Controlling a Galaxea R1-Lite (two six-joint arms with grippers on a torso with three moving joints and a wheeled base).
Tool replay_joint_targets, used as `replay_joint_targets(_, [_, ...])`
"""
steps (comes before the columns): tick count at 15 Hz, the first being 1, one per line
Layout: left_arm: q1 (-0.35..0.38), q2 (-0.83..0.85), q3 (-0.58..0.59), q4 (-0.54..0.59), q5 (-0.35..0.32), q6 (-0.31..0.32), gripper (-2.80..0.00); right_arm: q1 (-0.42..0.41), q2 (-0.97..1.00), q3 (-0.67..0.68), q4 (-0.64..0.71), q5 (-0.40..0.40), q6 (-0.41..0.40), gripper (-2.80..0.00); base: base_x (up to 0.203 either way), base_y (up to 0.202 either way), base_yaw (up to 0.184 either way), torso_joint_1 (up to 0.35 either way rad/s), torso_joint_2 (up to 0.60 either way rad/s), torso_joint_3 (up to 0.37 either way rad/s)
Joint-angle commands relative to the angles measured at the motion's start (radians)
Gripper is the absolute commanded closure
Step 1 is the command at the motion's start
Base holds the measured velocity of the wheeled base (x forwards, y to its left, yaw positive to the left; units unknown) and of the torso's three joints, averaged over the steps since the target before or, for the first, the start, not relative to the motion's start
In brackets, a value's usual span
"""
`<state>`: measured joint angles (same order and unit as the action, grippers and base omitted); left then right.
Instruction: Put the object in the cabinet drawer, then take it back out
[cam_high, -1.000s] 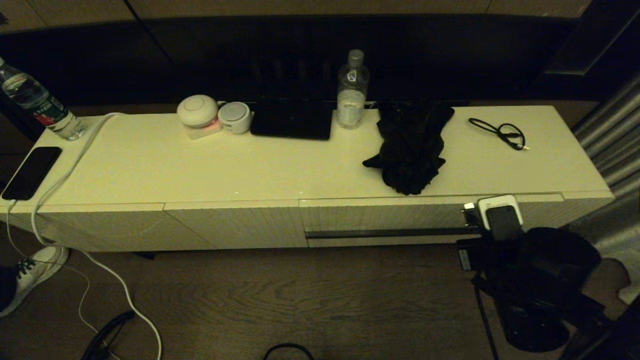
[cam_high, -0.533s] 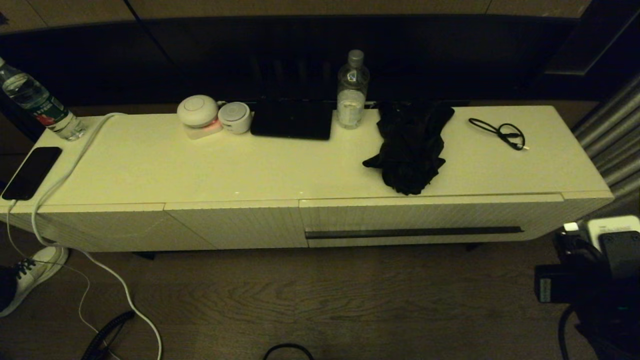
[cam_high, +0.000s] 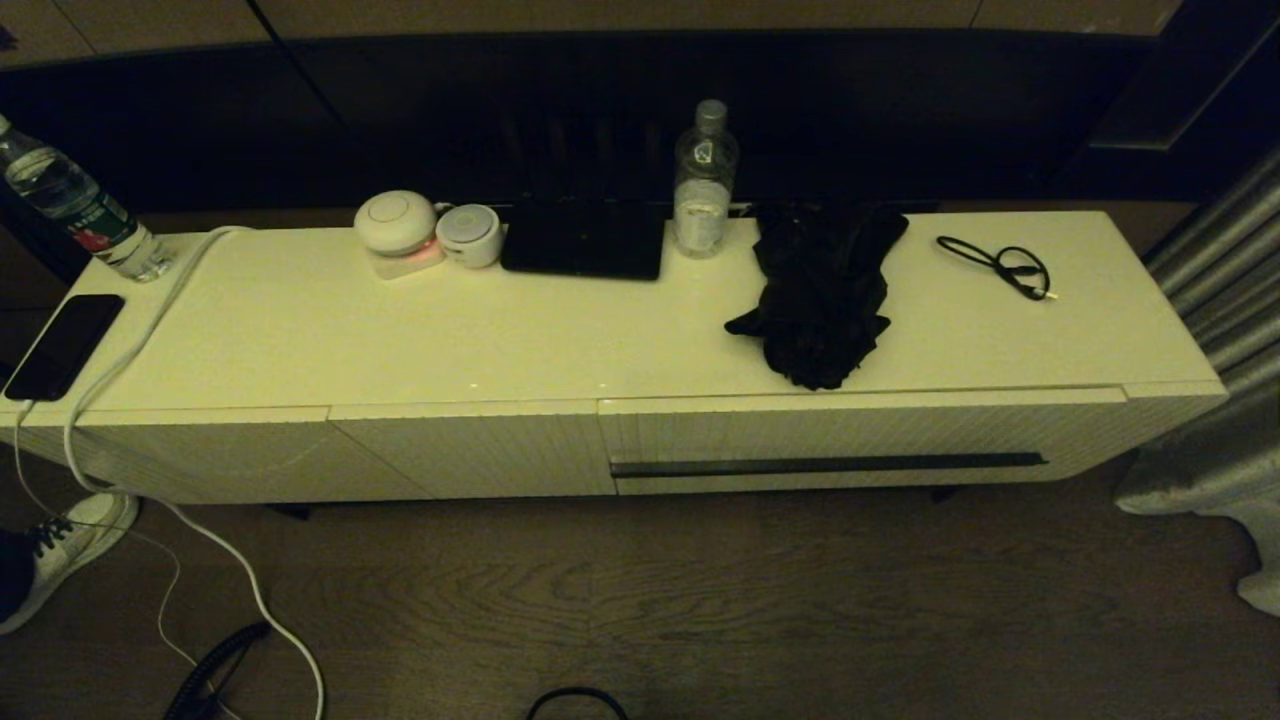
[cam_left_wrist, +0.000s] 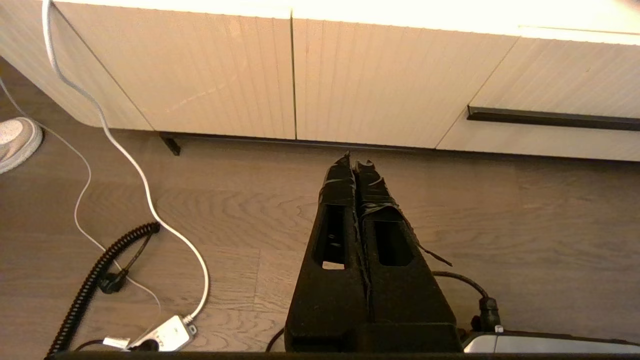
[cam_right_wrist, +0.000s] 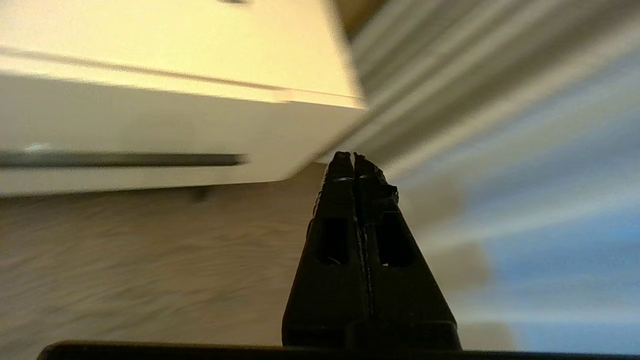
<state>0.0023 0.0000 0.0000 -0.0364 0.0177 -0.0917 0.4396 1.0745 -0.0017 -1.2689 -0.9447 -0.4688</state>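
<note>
Umbrella (cam_high: 820, 295) at cabinet's front edge (cam_high: 700, 397)

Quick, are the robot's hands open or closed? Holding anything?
Left gripper: closed, holding nothing, low above the floor.
Right gripper: closed, holding nothing.

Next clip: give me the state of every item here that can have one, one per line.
Drawer: shut.
Umbrella: folded, lying on the cabinet top.
Middle water bottle: upright, capped.
Phone: screen dark, at the cabinet's left end.
Left gripper: shut, empty, above the floor.
Right gripper: shut, empty.
</note>
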Motion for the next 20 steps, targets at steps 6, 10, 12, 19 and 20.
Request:
replay_joint_targets(6, [0.001, -0.002, 0.0, 0.0, 0.001, 0.0, 0.0, -0.208, -0.293, 0.002, 0.134, 0.01, -0.005, 0.0, 0.0, 0.0, 0.0, 0.0, 0.0, 0.0])
replay_joint_targets(10, [0.001, -0.002, 0.001, 0.0, 0.001, 0.0, 0.0, -0.313, -0.477, 0.002, 0.345, 0.15, -0.001, 0.0, 0.0, 0.0, 0.0, 0.0, 0.0, 0.0])
replay_joint_targets(12, [0.001, -0.002, 0.0, 0.0, 0.001, 0.0, 0.0, -0.375, -0.573, 0.002, 0.467, 0.294, 0.003, 0.0, 0.0, 0.0, 0.0, 0.0, 0.0, 0.0])
replay_joint_targets(19, [0.001, -0.002, 0.001, 0.0, 0.001, 0.0, 0.0, -0.455, -0.89, 0.0, 1.052, 0.574, 0.179, 0.0, 0.0, 0.0, 0.0, 0.0, 0.0, 0.0])
replay_joint_targets(20, [0.001, -0.002, 0.0, 0.0, 0.001, 0.0, 0.0, -0.441, -0.897, 0.0, 1.087, 0.582, 0.209, 0.0, 0.0, 0.0, 0.0, 0.0, 0.0, 0.0])
